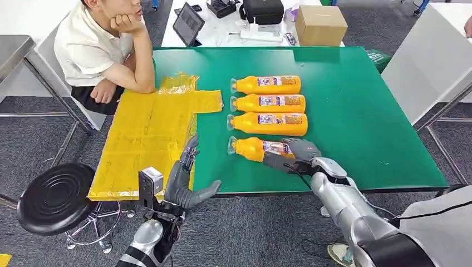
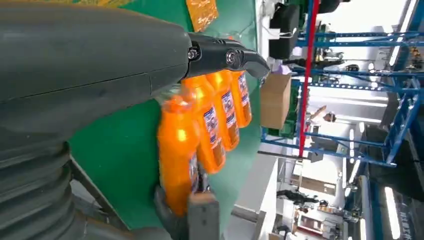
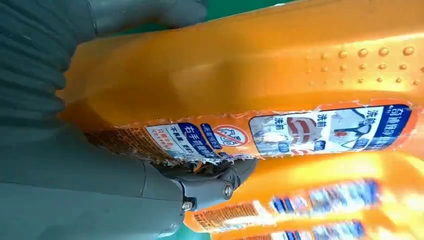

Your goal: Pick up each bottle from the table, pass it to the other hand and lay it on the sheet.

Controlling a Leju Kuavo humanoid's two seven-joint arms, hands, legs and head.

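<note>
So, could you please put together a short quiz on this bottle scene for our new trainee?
1. How many orange bottles lie on the green table?
2. True or false: the left hand holds a bottle.
3. Which bottle does the right hand grip? A) the farthest bottle B) the nearest bottle C) one on the yellow sheet

Key:
1. Three, side by side in a row.
2. False: it hovers with nothing in it at the table's near edge, fingers apart.
3. B. Its fingers wrap round that bottle's base end.
</note>
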